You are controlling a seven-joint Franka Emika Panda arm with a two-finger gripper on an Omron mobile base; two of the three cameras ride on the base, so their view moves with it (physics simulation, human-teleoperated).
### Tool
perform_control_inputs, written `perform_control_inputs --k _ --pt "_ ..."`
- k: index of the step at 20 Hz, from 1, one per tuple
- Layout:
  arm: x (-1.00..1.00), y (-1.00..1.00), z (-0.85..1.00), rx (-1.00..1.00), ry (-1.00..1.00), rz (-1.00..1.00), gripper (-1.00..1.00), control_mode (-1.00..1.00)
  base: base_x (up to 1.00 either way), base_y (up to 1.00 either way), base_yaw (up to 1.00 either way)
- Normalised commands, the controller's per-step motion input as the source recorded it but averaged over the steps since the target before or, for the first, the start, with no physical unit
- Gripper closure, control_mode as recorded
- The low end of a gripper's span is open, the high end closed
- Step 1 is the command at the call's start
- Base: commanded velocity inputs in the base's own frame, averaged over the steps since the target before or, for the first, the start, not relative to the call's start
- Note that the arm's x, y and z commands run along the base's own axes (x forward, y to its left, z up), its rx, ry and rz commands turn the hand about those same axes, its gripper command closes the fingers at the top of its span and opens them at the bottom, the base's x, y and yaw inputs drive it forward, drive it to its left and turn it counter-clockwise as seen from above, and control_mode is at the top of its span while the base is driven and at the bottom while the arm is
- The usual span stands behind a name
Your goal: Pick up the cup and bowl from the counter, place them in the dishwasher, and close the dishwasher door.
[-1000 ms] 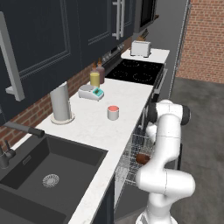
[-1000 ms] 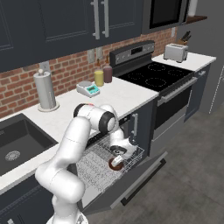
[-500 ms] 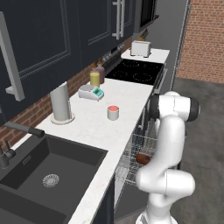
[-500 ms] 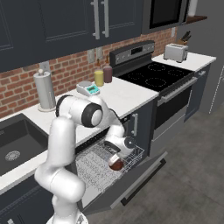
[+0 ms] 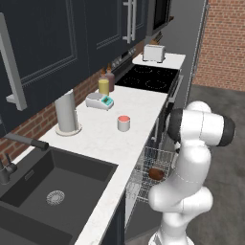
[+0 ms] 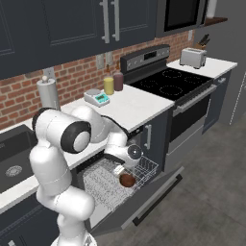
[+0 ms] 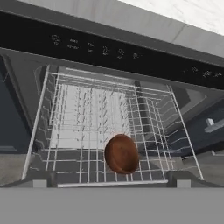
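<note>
right base view: arm bent sharply down from the shoulder, elbow raised beside the counter (image 6: 144, 108) edge, forearm folded low toward the open dishwasher (image 6: 108, 185), wrist just above the pulled-out wire rack (image 6: 98, 180). gripper (image 6: 126, 168) hanging close over the bowl (image 6: 127, 179), apart from it, jaws spread wide and holding nothing. bowl resting on its side in the rack near the front right corner. dishwasher door (image 6: 144, 197) dropped flat, open.

left base view: white arm rising at the lower right, big upper joint level with the counter (image 5: 103, 139) edge, lower links blocking only the right edge of the rack (image 5: 146, 167); bowl (image 5: 156, 174) seen as a brown patch among the wires. cup (image 5: 124, 123) standing upright on the counter, well apart from the arm, near a small scale (image 5: 99, 101) and a paper towel roll (image 5: 66, 113).

hand view: looking down into the rack (image 7: 109, 131), bowl (image 7: 122, 154) tilted near the front rail, dark control strip (image 7: 113, 52) above.
</note>
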Motion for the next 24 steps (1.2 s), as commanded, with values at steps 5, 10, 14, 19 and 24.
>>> perform_control_inputs --k 5,10,14,19,24 --pt "0.0 0.0 1.0 0.0 0.11 0.0 -1.0 -1.0 0.0 0.0 0.0" --pt "0.0 0.03 1.0 0.0 0.16 -0.02 -1.0 -1.0 0.0 0.0 0.0" --pt "0.0 0.11 0.92 -0.01 0.04 -0.1 -1.0 -1.0 0.0 0.0 0.0" --pt "0.0 0.23 1.0 0.0 0.0 -0.09 -1.0 -1.0 0.0 0.0 0.0" --pt "0.0 0.26 0.79 0.0 0.0 -0.11 -1.0 -1.0 0.0 0.0 0.0"
